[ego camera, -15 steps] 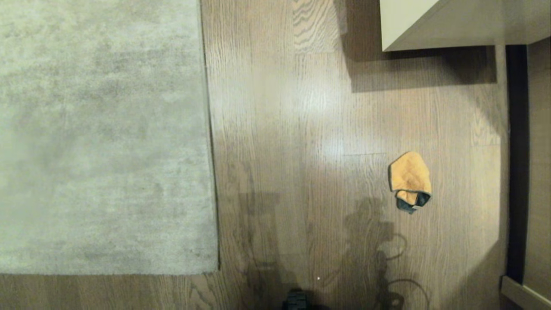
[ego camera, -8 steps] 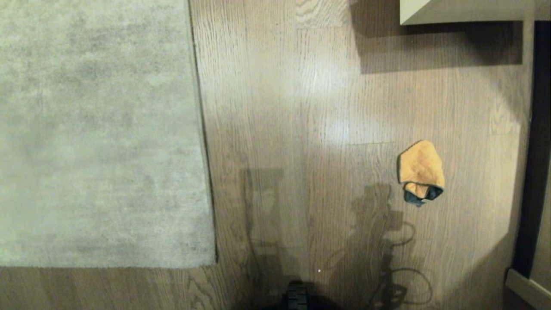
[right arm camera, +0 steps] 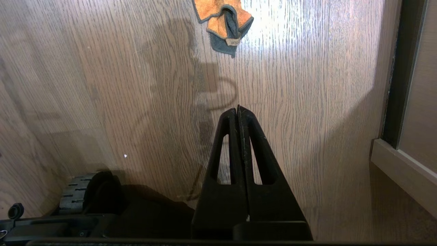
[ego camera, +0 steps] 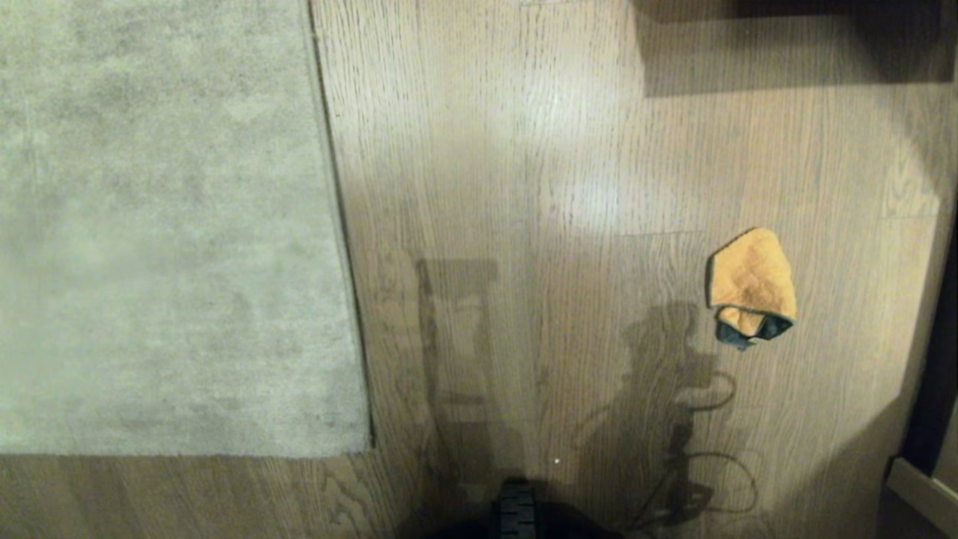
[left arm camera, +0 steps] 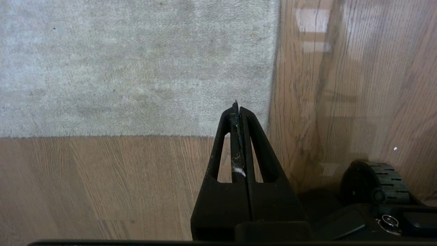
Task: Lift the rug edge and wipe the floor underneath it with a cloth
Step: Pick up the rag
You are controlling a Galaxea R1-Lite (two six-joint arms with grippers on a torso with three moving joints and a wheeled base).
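Observation:
A large grey-beige rug fills the left of the head view, its rug edge (ego camera: 340,247) running down to a near corner (ego camera: 363,448). It lies flat on the wood-plank floor (ego camera: 539,224). The orange cloth (ego camera: 751,284) with dark teal trim lies crumpled on the floor at the right. Neither arm shows in the head view. My left gripper (left arm camera: 237,106) is shut and empty, hanging above the rug's corner (left arm camera: 269,131). My right gripper (right arm camera: 237,110) is shut and empty above bare floor, with the cloth (right arm camera: 223,24) well ahead of it.
A pale baseboard or cabinet front (ego camera: 924,490) and a dark gap run along the right side. My base and a wheel (ego camera: 516,513) sit at the near edge, with the robot's shadows on the planks.
The whole head view has shifted as the camera tilted: the white furniture at the top right has left the picture. Rug and cloth lie as before. Neither arm has moved.

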